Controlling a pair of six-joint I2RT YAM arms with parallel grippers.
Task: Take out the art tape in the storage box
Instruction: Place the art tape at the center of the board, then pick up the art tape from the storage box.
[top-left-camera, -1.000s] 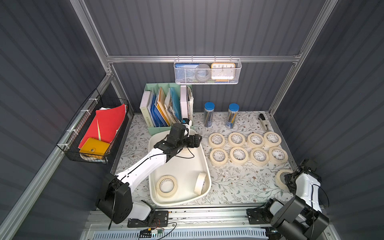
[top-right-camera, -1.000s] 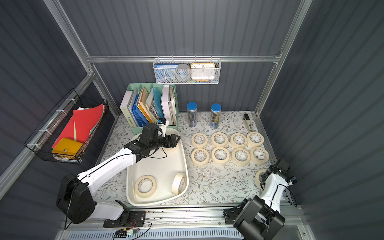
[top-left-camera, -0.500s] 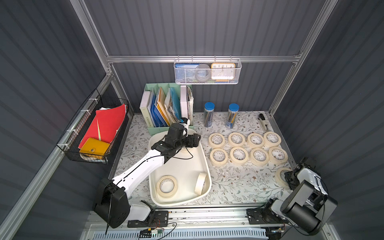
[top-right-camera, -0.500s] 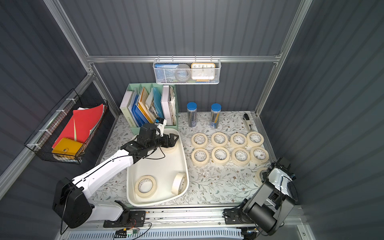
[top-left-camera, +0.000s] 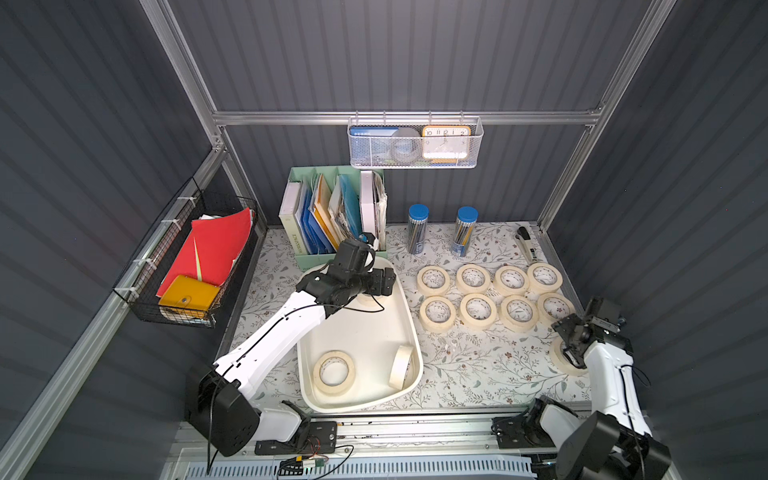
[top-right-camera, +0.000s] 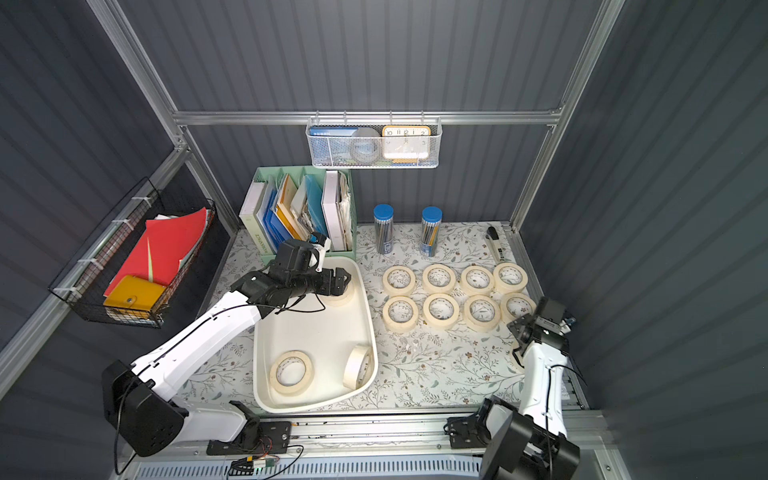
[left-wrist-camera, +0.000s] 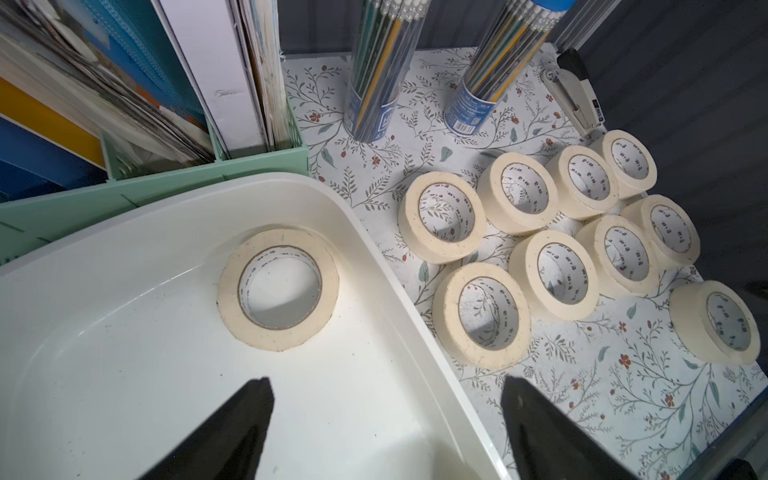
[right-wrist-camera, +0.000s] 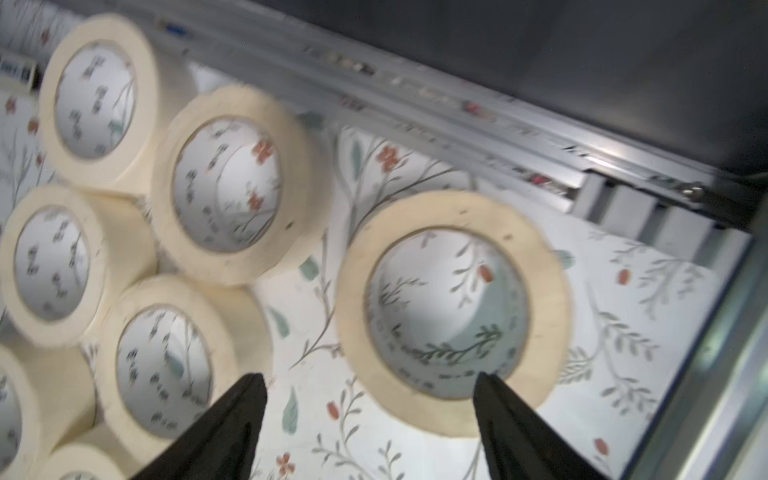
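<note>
ok so the left pincer (left-wrist-camera: 384, 388) is spread wide w/ nothing in it, hanging over the far end of the storage box (top-left-camera: 361, 332). In the wrist view one tip sits over the box floor and the other is out past the rim, over the floral bench (top-left-camera: 469, 365). A flat roll of art tape (left-wrist-camera: 277, 291) lies just ahead of it in the far corner, close to the mint file organiser (top-left-camera: 316, 262), and the tips aren't on it afaict. The right pincer (right-wrist-camera: 369, 378) is also wide apart and gripping nothing. It's low over a lone roll (right-wrist-camera: 451, 313) near the bench's right edge, one tip outside the ring and the other over its near rim. That pic is blurry tho, so can't tell if it actually touches. Rest of the tape: 2 more in the box toward the front, one lying flat (top-left-camera: 333, 372) and one up on edge against the right wall (top-left-camera: 401, 368). Another 8 are out on the bench right of the box, in 2 rows of 4 (top-left-camera: 478, 309), packed close together. All are cream rings w/ white cores and small dark print, bench pattern showing thru the holes.
</note>
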